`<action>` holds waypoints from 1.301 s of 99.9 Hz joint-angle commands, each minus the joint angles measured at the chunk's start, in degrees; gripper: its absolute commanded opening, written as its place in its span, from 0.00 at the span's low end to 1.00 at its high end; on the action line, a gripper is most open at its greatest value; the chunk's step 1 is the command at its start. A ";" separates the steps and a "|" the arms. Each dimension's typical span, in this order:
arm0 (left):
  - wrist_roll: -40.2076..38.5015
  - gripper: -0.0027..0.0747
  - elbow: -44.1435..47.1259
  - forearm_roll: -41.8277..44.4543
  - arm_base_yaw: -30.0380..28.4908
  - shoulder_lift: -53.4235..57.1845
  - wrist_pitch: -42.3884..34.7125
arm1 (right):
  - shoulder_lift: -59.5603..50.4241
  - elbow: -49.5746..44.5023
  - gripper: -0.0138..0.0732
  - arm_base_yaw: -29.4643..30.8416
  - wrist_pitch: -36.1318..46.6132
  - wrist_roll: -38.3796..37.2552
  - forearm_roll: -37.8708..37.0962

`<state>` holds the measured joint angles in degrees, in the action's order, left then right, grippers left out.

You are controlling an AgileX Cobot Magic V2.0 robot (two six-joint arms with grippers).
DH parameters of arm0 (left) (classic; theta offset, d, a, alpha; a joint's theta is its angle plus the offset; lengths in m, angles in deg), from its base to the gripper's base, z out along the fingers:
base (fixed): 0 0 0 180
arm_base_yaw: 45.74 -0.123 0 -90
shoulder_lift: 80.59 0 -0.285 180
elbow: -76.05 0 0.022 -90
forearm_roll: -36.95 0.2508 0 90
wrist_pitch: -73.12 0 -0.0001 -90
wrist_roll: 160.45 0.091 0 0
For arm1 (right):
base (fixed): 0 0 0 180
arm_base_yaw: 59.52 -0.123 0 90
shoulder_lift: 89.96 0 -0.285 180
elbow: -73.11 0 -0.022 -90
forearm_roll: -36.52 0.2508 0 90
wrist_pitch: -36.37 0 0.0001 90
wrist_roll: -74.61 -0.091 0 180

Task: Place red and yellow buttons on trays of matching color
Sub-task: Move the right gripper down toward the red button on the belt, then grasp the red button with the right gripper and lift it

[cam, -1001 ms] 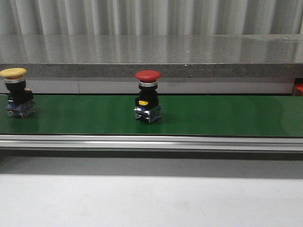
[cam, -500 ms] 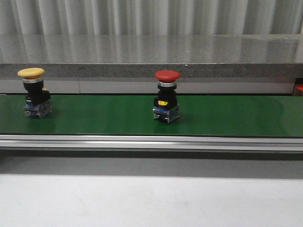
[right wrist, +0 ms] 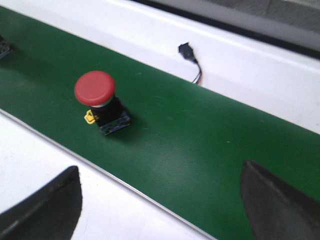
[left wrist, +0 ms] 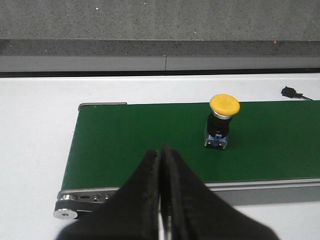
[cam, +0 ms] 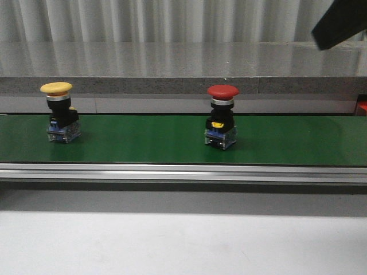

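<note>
At the left of the front view the yellow button (cam: 59, 119) stands upright on my green conveyor belt (cam: 143, 143), its mushroom cap on top and its black body and clear contact block below. Right of centre on the same belt stands the red button (cam: 222, 123), also upright, with a small yellow tab showing on its black body. The two are well apart. A metal rail (cam: 183, 172) runs along the near edge of the belt across the lower middle of the frame, with pale table below it and a grey stone ledge (cam: 183, 85) behind the belt.

At the upper right corner a dark slanted piece of my right arm (cam: 343, 23) pokes into the front view, high above the belt and to the right of the red button.

My left gripper (left wrist: 162, 165) is raised back from the belt and looks down along it; my two fingers (left wrist: 145, 200) are pressed together with only a thin seam between them, gripping nothing. The yellow button sits in the middle right of that view, beyond my fingertips and apart from them.

My right gripper (right wrist: 160, 200) hangs over the belt with its jaws spread wide, one finger at the lower left corner and the other at the lower right. The red button sits at the upper left of that view, nearer my lower-left finger, untouched. A small black connector with a wire (right wrist: 189, 52) lies on the white surface past the belt.
</note>
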<state>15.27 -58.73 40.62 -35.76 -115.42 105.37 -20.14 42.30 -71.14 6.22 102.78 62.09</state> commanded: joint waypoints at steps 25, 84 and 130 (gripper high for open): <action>-0.28 0.01 -1.64 -0.51 0.54 -0.20 -4.25 | 16.75 10.82 0.89 -6.92 2.58 0.94 1.25; -0.28 0.01 -1.64 -0.51 0.54 -0.20 -4.25 | 26.37 20.15 0.21 -5.54 -2.12 0.94 0.65; -0.28 0.01 -1.64 -0.51 0.54 -0.20 -4.25 | 22.24 36.34 0.20 29.01 -7.01 -2.77 0.48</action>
<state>15.27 -58.73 40.54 -35.76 -115.42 105.37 4.28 75.29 -48.77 -5.00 101.39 61.95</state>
